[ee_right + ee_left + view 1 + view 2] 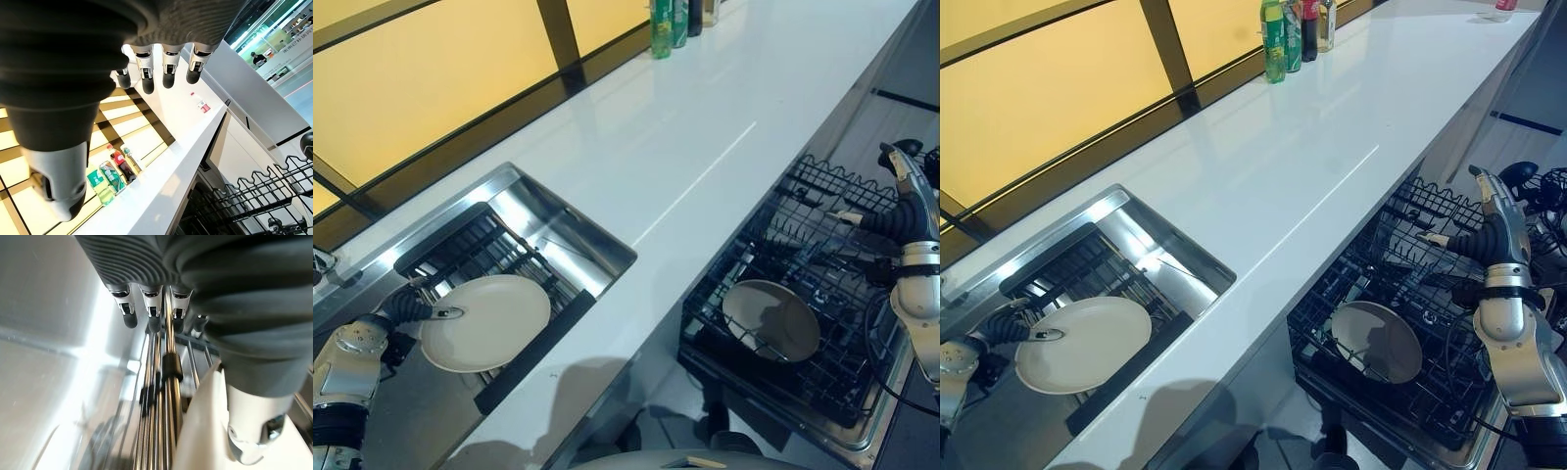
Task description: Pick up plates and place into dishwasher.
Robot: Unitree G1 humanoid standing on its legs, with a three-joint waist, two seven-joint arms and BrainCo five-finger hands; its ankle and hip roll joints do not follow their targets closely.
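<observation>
A round cream plate (494, 318) lies over the dark dish rack (470, 245) in the steel sink (563, 220). My left hand (406, 308) is open at its near rim, thumb (252, 431) resting on top of the plate (205, 431) and fingers (151, 316) reaching past the rim over the rack wires. A second cream plate (771, 320) leans tilted in the pulled-out black dishwasher rack (822, 196). My right hand (901, 211) hovers above that rack's far right side, fingers (166, 73) relaxed and holding nothing.
A long white counter (705, 127) runs between sink and dishwasher. Several bottles (671, 24) stand at its far end by the yellow window. The dishwasher rack has upright black tines around the plate. A small red-and-white thing (203, 105) sits far along the counter.
</observation>
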